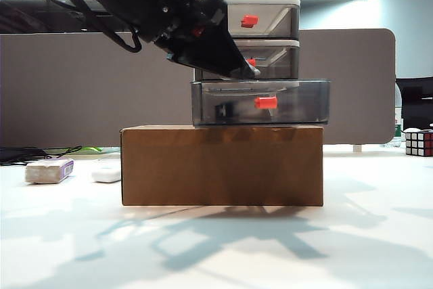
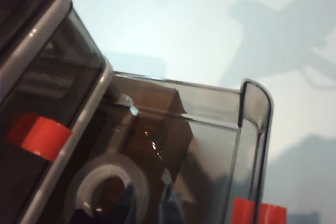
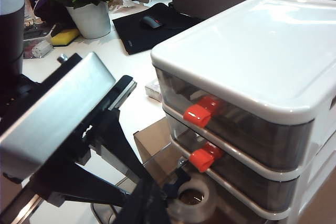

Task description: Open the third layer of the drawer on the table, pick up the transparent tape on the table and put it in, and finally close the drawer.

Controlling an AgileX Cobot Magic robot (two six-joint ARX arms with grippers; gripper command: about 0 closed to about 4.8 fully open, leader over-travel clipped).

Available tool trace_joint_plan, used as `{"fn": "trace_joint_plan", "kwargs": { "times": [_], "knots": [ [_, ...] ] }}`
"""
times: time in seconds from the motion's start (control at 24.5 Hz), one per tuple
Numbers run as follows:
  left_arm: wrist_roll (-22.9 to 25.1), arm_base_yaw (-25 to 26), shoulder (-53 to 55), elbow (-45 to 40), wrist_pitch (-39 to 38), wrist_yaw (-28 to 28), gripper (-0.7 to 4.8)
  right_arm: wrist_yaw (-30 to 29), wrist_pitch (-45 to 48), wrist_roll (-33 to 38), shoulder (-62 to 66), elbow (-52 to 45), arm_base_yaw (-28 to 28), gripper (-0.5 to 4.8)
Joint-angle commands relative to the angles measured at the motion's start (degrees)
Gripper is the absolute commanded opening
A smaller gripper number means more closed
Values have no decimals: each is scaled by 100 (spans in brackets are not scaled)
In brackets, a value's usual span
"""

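One white table [image 1: 379,235], brown cardboard box [image 1: 222,165] carrying the drawer [image 1: 270,32], third layer [image 1: 298,103] pulled out, transparent tape [image 3: 193,199] flat inside, hole upward, left end effector [image 3: 157,195] clenched on it, right end effector empty.

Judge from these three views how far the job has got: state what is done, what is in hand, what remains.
Done: the third layer stands pulled out of the drawer. In hand: the left gripper holds the transparent tape low inside it, not yet released. The right gripper is empty. Left: let go, withdraw, push the drawer shut.
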Motion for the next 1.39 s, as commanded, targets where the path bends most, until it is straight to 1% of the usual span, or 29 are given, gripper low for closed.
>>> {"fn": "trace_joint_plan", "kwargs": {
  "times": [0.04,0.08,0.12,0.16,0.2,0.24,0.33,0.37,0.41,0.45,0.53,0.69,0.78,0.86,0.98,1.1,1.18,1.31,1.39],
  "knots": [
    [-190,-11,-146,11,-164,664,57,-15,61,-17,-22,33,0,-5],
    [-424,-13,-264,11,-367,1292,57,-13,31,-17,-39,33,0,-5],
    [-520,-22,-328,11,-503,1635,57,-13,28,-17,-46,33,0,-5],
    [-551,-35,-374,11,-621,1810,56,-13,28,-17,-55,33,0,-5],
    [-557,-48,-426,11,-951,1996,55,-11,28,-17,-94,33,0,-5],
    [-557,-46,-424,11,-1113,2028,50,-11,31,-17,-107,33,0,-5],
    [-494,-46,-271,11,-1749,1996,46,13,-13,-20,-175,33,0,-5],
    [-470,-44,-223,11,-1869,1952,36,35,-22,-22,-203,33,0,-5],
    [-470,-42,-131,9,-1937,1770,10,55,-33,-22,-223,33,0,-5],
    [-468,-42,-22,9,-1943,1346,-5,72,-37,-20,-271,33,0,-5],
    [-448,-44,26,9,-1869,1038,-5,98,-50,-20,-319,33,0,-5],
    [-450,-42,26,9,-1502,935,-5,101,-63,-31,-334,33,0,-5],
    [-450,-42,26,9,-1287,798,-5,101,-63,-68,-334,33,0,-5],
    [-452,-42,26,9,-1023,566,-5,107,-70,-107,-334,33,0,-5],
    [-448,-39,31,9,-584,4,-5,216,-68,-129,-334,33,0,-5],
    [-420,-15,79,9,-254,-337,-5,229,-68,-151,-334,33,0,-5],
    [-304,28,153,9,-26,-420,-5,229,-66,-155,-334,33,0,-5],
    [-299,140,304,9,269,-466,-5,229,-70,-170,-334,33,0,-5],
    [-297,177,492,9,522,-706,-5,229,-79,-173,-334,33,0,-5]
  ]
}}
